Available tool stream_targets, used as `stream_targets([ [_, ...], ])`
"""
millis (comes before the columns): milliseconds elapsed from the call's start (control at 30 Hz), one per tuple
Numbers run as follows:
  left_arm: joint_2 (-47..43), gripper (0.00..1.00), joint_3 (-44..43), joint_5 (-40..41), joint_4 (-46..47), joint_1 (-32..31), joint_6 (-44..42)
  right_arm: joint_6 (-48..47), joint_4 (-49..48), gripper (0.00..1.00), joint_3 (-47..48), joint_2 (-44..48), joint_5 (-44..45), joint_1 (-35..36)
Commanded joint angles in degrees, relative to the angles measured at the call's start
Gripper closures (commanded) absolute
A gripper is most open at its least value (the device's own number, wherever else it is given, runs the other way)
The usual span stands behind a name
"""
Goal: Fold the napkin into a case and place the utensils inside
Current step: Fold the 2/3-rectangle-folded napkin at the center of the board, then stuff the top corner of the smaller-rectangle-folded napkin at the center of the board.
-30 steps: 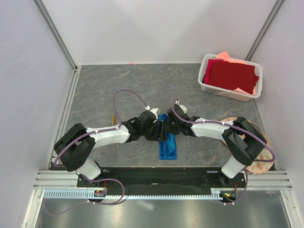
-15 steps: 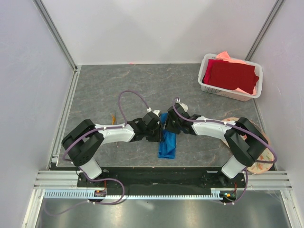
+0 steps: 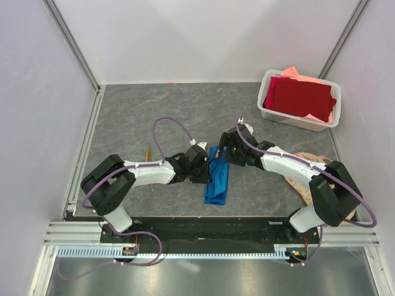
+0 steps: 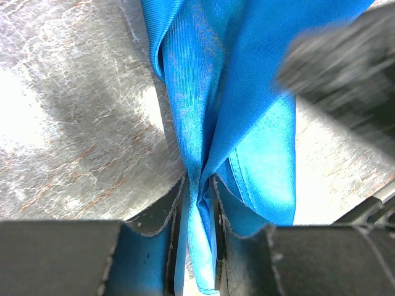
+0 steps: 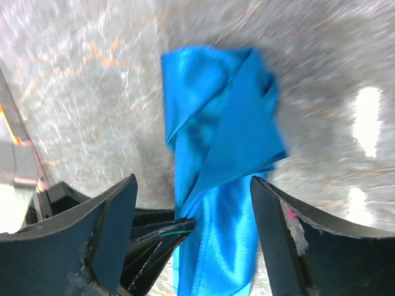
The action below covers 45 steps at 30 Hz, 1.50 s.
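At the middle of the tabletop [image 3: 154, 111] lies the blue napkin [image 3: 217, 185], folded long and narrow. The left claw [image 4: 199, 203] pinches one fold of it tightly; the right claw [image 5: 192, 185] stands wide open above it, holding nothing.

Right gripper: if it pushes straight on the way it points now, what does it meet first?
Probably the napkin, bunched dead ahead between the right gripper's open fingers, the table right under it; how near is unclear.
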<state>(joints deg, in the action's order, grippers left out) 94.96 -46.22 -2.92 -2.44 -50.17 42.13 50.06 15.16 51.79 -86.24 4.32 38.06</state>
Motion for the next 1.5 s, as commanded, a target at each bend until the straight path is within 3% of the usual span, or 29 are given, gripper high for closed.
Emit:
stream_targets([
  [0, 0.5, 0.75, 1.1, 2.2, -1.0, -0.1, -0.1, -2.4, 0.8, 0.14, -1.2, 3.2, -2.1, -3.8],
  [233, 0.1, 0.76, 1.4, 1.9, -0.9, -0.1, -0.1, -6.1, -3.0, 0.17, -2.0, 2.0, -5.8, -6.6],
  [400, -0.4, 0.77, 1.5, 1.8, -0.9, -0.1, -0.1, -6.0, -6.6, 0.32, -3.4, 0.8, -7.0, -6.8],
  [733, -1.3, 0.78, 1.4, 1.7, -1.3, -0.1, -0.3, -5.2, -7.9, 0.32, -5.2, 0.7, -6.9, -7.1],
  [1033, -2.1, 0.79, 2.2, 1.4, -0.3, -0.5, 0.8, -4.7, -11.9, 0.69, -4.4, -1.7, -7.9, -7.0],
  [1067, -2.2, 0.79, 2.4, 1.4, -0.1, -0.9, 0.9, -4.7, -12.3, 0.79, -4.2, -2.2, -8.1, -7.1],
  [1167, -2.8, 0.8, 2.5, 1.3, 0.2, -2.2, 1.6, -5.1, -13.3, 0.94, -3.5, -3.6, -8.4, -7.0],
  [1267, -4.8, 0.73, 2.7, 0.4, -0.1, -2.5, 2.3, -6.0, -13.3, 1.0, -2.7, -4.8, -8.1, -7.2],
  [1300, -5.7, 0.63, 2.7, 0.7, -0.5, -2.3, 2.3, -6.2, -13.3, 1.0, -2.6, -4.9, -8.0, -7.1],
  [1367, -9.1, 0.54, 1.9, 2.2, -2.8, -1.9, 1.8, -6.6, -13.2, 1.0, -2.2, -5.3, -8.1, -7.1],
  [1400, -10.1, 0.41, 1.0, 2.6, -4.1, -1.4, 1.6, -6.7, -13.1, 1.0, -2.1, -5.3, -8.5, -7.1],
  [1467, -12.1, 0.38, -1.4, 4.5, -5.9, 0.2, 0.0, -7.2, -13.0, 1.0, -1.9, -5.3, -9.1, -7.1],
])
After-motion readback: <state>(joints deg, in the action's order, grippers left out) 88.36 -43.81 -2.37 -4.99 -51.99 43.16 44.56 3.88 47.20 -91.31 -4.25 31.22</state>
